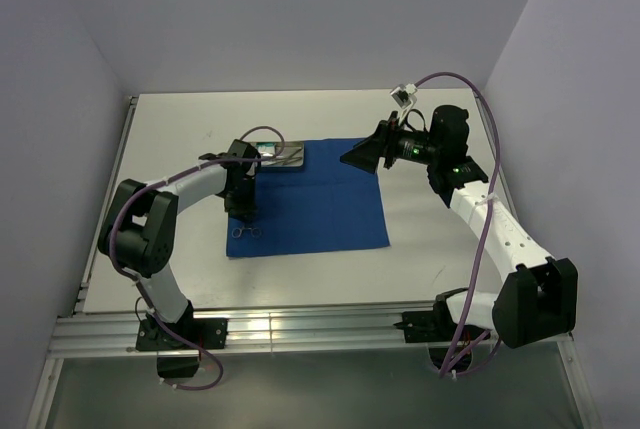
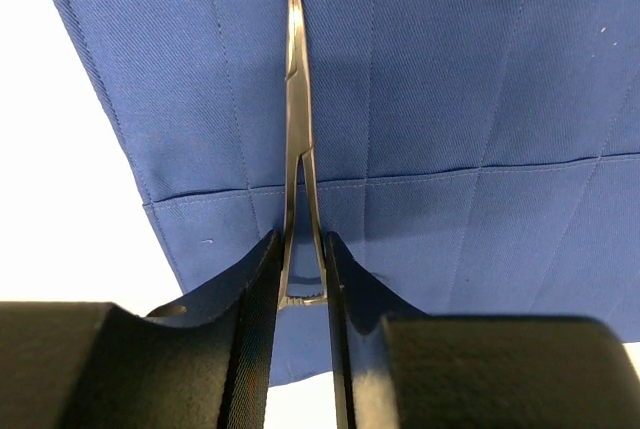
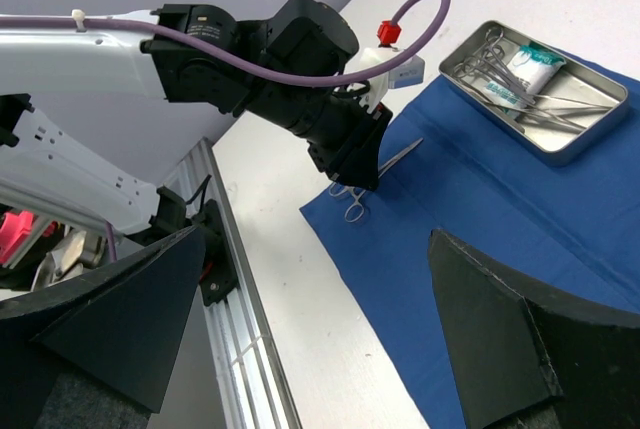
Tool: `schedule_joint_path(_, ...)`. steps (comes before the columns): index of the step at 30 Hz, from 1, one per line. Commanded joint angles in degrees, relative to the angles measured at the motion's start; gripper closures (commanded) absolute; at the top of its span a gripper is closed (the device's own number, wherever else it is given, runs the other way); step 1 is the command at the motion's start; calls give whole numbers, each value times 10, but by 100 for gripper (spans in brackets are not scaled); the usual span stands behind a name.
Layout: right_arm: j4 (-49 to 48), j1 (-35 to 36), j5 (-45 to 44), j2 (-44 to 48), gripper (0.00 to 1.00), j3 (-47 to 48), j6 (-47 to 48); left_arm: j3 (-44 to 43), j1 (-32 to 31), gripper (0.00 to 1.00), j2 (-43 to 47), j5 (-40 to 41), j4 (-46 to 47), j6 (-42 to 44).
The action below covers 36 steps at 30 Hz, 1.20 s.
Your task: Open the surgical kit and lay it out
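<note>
One ring-handled clamp [image 2: 298, 129] pinched at shanks between fingers of left end effector [image 2: 303, 294], tip pointing away from wrist. Clamp over near-left part of blue cloth [image 1: 320, 199]; cannot tell if rings touch cloth. Cloth spread flat mid-tabletop [image 1: 190, 129]. Steel tray [image 3: 500, 117] sits on cloth's far-left corner, holding several slim instruments [image 3: 495, 74] and white-green packet [image 3: 532, 64]. Right end effector [image 1: 362, 159] hangs above cloth's far-right edge, fingers wide apart, gripping nothing, near tray.

From the left wrist, jaws hide the clamp's [image 2: 297, 129] ring handles.
</note>
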State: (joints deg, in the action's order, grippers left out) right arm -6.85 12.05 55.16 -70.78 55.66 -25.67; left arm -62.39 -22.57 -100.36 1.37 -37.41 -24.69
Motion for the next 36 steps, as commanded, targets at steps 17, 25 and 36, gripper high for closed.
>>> schedule_joint_path(17, -18, -2, 4, 2, 0, -3, 11, -54, -2, 65, 67, -7, 9, 12)
schedule_joint_path(25, 31, -8, -14, 3, 0, 4, 57, -160, 13, 70, 132, -154, 35, 279)
schedule_joint_path(36, 40, -12, -15, -1, 0, 10, 65, -415, 141, 80, -93, -511, -74, 622)
